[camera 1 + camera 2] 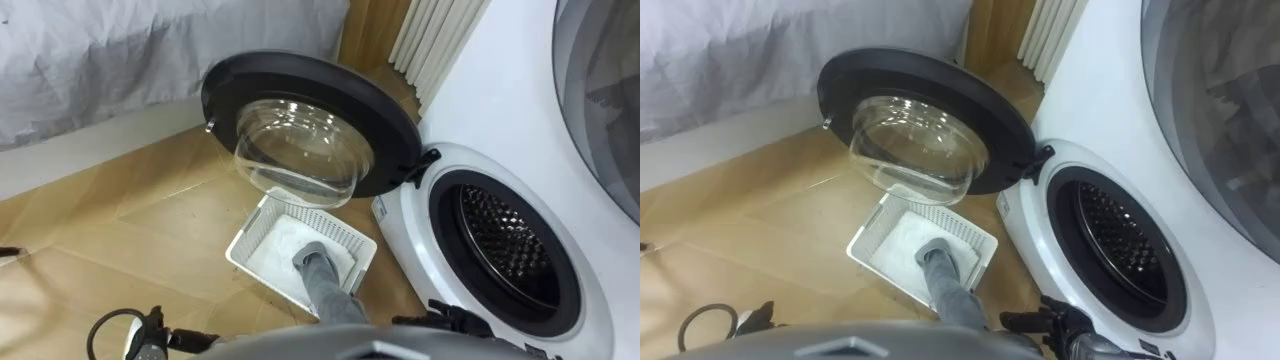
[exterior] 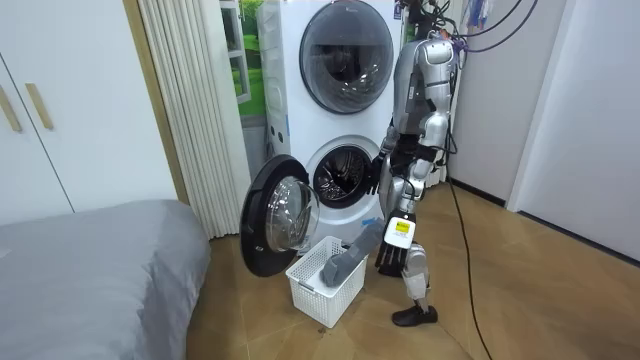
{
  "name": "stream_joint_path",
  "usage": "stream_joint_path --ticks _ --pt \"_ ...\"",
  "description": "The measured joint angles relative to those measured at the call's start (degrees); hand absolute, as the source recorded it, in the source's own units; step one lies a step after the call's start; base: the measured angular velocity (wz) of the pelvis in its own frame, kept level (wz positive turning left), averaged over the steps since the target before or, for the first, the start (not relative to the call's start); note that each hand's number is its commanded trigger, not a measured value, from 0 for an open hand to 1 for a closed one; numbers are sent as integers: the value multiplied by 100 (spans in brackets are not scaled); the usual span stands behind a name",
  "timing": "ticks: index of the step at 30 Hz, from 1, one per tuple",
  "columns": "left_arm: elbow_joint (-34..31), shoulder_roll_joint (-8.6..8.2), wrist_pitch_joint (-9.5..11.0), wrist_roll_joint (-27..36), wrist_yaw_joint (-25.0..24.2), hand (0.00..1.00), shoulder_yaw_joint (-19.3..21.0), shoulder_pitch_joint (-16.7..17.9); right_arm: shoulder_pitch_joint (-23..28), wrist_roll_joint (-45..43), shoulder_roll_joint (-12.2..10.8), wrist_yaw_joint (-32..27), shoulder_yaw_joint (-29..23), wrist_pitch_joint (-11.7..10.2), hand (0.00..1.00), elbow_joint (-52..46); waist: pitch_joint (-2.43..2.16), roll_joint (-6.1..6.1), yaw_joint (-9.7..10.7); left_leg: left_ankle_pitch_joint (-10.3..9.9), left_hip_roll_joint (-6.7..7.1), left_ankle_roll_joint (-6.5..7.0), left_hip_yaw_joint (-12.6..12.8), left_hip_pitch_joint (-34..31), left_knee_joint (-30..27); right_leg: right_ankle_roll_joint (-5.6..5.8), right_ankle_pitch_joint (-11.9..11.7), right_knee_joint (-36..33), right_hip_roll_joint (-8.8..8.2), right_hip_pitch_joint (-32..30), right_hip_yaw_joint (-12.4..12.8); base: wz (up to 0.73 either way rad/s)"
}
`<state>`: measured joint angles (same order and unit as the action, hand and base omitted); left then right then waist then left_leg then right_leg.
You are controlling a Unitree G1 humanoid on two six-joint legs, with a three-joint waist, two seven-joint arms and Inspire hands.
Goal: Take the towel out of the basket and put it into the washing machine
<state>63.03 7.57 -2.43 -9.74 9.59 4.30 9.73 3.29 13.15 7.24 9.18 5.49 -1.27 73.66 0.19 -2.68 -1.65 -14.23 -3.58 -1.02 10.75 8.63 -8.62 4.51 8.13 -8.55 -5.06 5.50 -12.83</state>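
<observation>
Towel status: the grey towel is half out. Its lower end sits bunched on the middle of the white basket's floor. The rest runs straight up over the basket's near rim toward the robot and goes under its chest.

The right hand is dark and up beside the drum mouth's edge, close to the towel's top end. It's fully open, so it doesn't have hold of the towel. Treat the towel as not grasped.

The robot stands upright at the machine's front. The basket is on the floor just beside the machine's front corner. The door is swung wide open, its glass bowl hanging over the basket's far corner. The drum mouth is low.

My read on risks:
- The tail is in the lattice basket, so if you lift too low or swing early you drag or tip the basket.
- With a weak grip, this long towel hanging from one end slips to the floor mid-swing.
- The low drum mouth means bending close to the machine. That risks balance, and the arm could clip the mouth's rim or the door.
- A tail left draped over the drum lip means the door won't shut.
</observation>
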Motion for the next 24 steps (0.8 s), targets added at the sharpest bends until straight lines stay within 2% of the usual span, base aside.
stream_joint_path --ticks 9,12,16,20,21,23,24 --pt "-9 6 67 -4 -32 0 -16 -20 4 0 -1 42 1 -12 0 -16 -7 4 -2 0 0 0 2 -35 -11 0 0 -5 0 -39 12 0" --pt "-16 12 180 -17 -111 0 -90 -29 -31 2 0 24 4 -71 0 -37 -23 44 -1 0 -4 0 0 -176 -46 -11 -8 -13 0 -166 11 0" --pt "24 -17 286 -397 -164 0 -127 -191 -166 -25 30 16 10 -79 0 72 -41 122 3 1 -11 1 -5 -435 -126 -29 -23 -49 -4 -407 23 0" --pt "141 -24 355 -631 -114 0 -261 -488 -389 -25 27 -3 90 -123 0 233 -8 152 17 4 -20 3 -11 -834 -319 -36 -27 -178 -33 -787 33 0" --pt "146 -25 364 -683 -110 0 -270 -553 -455 -23 26 -12 115 -123 0 269 10 153 21 4 -23 4 -20 -923 -357 -37 -26 -244 -40 -894 38 0" --pt "338 -27 449 -961 -106 0 -277 -921 -713 -144 14 -49 168 -122 0 331 93 125 16 8 -22 10 -53 -1267 -512 -42 -24 -443 -74 -1289 59 0" --pt "403 -38 473 -1034 -108 0 -282 -1020 -783 -247 4 -61 170 -126 0 344 101 114 14 9 -21 11 -56 -1376 -540 -44 -26 -491 -79 -1412 77 -7"
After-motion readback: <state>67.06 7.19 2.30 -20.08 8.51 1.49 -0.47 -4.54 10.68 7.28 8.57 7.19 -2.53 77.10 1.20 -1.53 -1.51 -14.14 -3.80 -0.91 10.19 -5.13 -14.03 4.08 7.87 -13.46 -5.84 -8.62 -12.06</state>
